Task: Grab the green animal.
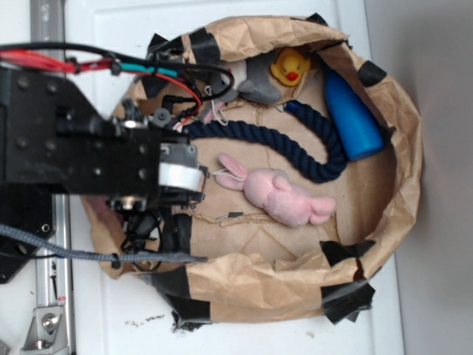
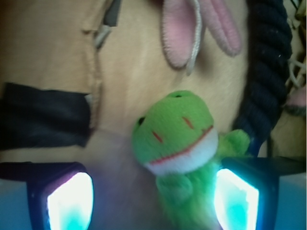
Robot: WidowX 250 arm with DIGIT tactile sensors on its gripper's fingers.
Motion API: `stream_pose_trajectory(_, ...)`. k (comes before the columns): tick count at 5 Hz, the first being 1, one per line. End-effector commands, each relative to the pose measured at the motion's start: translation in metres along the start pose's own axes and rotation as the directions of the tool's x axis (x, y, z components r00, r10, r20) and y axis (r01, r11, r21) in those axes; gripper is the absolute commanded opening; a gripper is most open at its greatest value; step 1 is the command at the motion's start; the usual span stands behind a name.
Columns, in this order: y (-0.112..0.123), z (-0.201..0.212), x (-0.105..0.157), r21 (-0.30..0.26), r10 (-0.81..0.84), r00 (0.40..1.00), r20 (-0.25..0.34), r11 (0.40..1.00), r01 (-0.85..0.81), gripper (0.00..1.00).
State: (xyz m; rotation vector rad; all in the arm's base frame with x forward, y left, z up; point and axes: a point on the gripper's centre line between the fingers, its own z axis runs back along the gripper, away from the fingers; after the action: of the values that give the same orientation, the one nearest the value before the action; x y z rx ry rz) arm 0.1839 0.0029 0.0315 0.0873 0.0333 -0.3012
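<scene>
- Jaws stand spread, one pad at each lower corner of the wrist view; the gripper (image 2: 153,196) is not yet pinching anything.
- Between them, nearer the right pad, lies the frog (image 2: 180,136); the approach looks done, closing and lifting remain.
- Bunny (image 2: 199,26) ears lie just beyond the frog; the rope (image 2: 266,72) touches its right side and may get caught.
- From outside, the arm hides the frog; the duck (image 1: 290,66) and bottle (image 1: 353,115) sit well beyond the bunny in the bag (image 1: 295,285).
</scene>
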Motion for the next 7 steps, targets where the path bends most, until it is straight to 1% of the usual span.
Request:
stream_pose_trajectory(1, 0.026, -0.006, 0.020, 0.044, 0.058, 0.998, -0.026, 0.997, -0.057, 0.09)
stream_pose_trajectory(2, 0.037, 0.001, 0.025, 0.037, 0.090, 0.996, -0.025, 0.995, -0.089, 0.00)
stream_pose_trajectory(3, 0.041, 0.040, 0.031, 0.012, 0.148, 0.989, 0.014, 0.989, -0.149, 0.00)
stream_pose_trajectory(4, 0.041, 0.091, 0.035, -0.030, 0.222, 0.972, 0.079, 0.975, -0.220, 0.00)
stream_pose_trajectory(5, 0.044, 0.141, 0.038, -0.036, 0.301, 0.951, 0.068, 0.954, -0.299, 0.00)
stream_pose_trajectory(6, 0.045, 0.173, 0.032, -0.021, 0.420, 0.907, -0.026, 0.907, -0.421, 0.00)
stream_pose_trajectory(7, 0.044, 0.162, 0.025, -0.053, 0.556, 0.831, 0.009, 0.830, -0.555, 0.00)
